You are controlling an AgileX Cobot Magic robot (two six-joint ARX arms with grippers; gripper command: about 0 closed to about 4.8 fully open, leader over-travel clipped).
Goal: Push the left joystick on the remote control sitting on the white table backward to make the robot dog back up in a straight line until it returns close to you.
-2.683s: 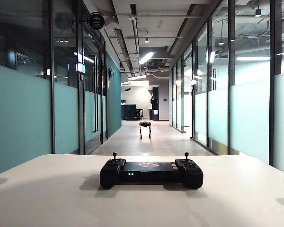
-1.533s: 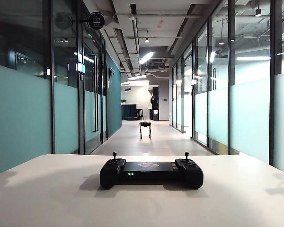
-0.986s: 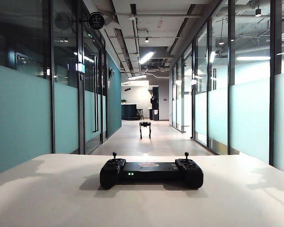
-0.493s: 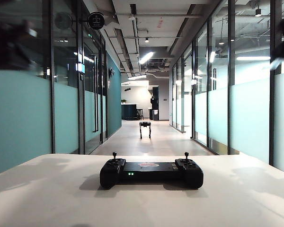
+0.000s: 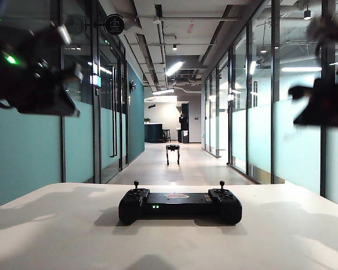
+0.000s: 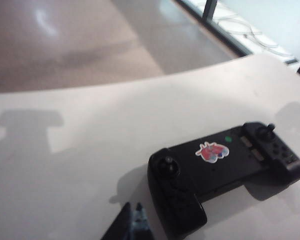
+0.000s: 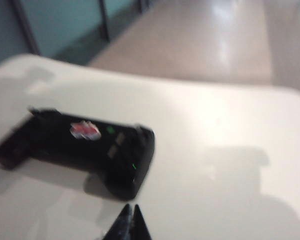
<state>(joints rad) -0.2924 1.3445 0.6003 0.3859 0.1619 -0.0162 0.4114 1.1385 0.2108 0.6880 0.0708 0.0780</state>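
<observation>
The black remote control [image 5: 180, 205] lies in the middle of the white table [image 5: 56, 236]. Its left joystick [image 5: 136, 184] stands upright and untouched, also seen from above in the left wrist view as the left joystick [image 6: 168, 161]. The robot dog [image 5: 173, 151] stands far down the corridor. My left gripper [image 6: 132, 207] hovers shut and empty above the table, just short of the remote control's [image 6: 225, 165] left end. My right gripper [image 7: 130, 207] is shut and empty, hovering short of the right end of the remote control [image 7: 85, 145]. Both arms are motion-blurred.
In the exterior view the left arm [image 5: 34, 84] hangs high at the left and the right arm [image 5: 327, 104] high at the right. Glass walls line the corridor. The right joystick [image 5: 221, 184] stands upright. The table's rounded far edge [image 6: 115, 85] lies beyond the remote.
Both arms have swung into the exterior view from the upper corners and come down toward the table. The remote control and the robot dog have not moved.
</observation>
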